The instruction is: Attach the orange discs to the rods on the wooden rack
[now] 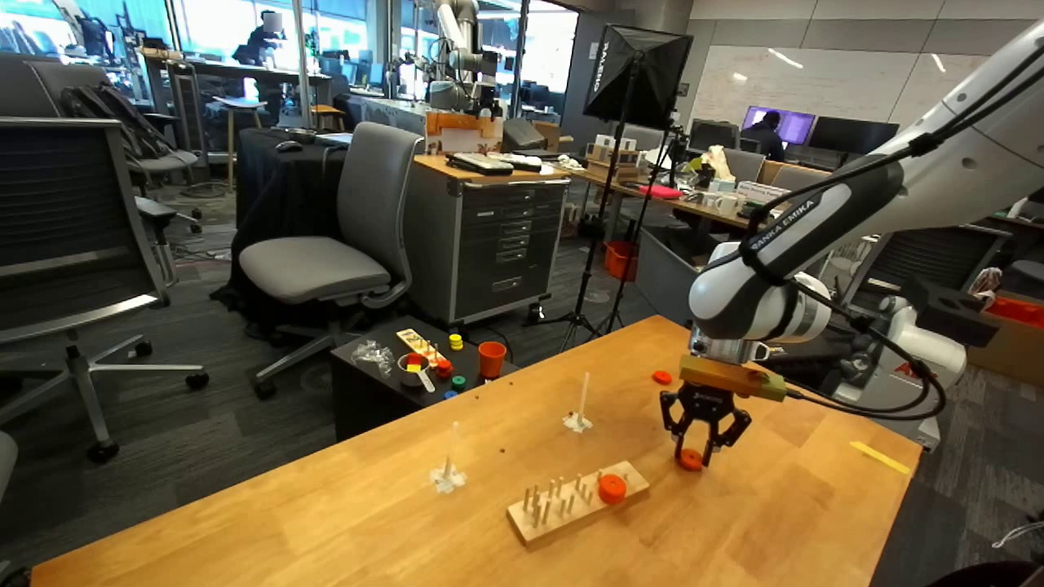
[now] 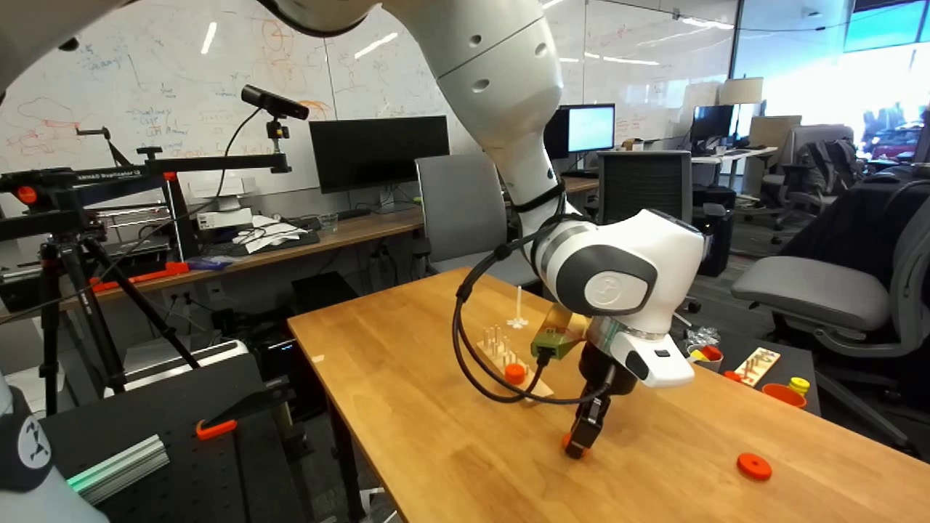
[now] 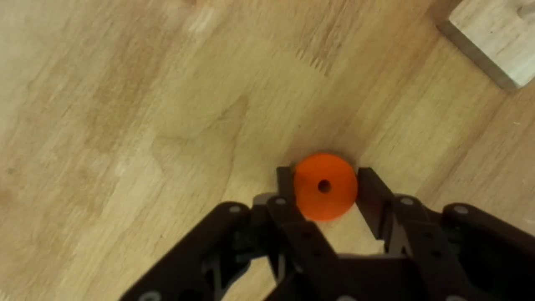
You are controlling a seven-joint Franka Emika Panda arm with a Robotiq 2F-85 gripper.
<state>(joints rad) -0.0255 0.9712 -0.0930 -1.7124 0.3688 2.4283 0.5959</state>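
My gripper (image 3: 327, 184) points down at the table and is shut on an orange disc (image 3: 324, 207), one finger pad against each side. The disc's centre hole faces the wrist camera, and it is at or very near the tabletop. The wooden rack (image 1: 634, 474) lies close by, its rows of thin rods (image 1: 546, 512) upright. Near the rack's end closest to the gripper sits a thicker orange disc (image 1: 612, 489); whether a rod passes through it I cannot tell. Another flat orange disc (image 2: 753, 466) lies loose on the table. In the wrist view only a corner of the rack (image 3: 493, 33) shows.
Two single pegs on pale bases, a nearer peg (image 1: 448, 469) and a farther peg (image 1: 584, 399), stand on the table past the rack. A yellow strip (image 1: 879, 458) is stuck near the table edge. Beyond the table, a low black stand carries an orange cup (image 1: 492, 359) and toy pieces.
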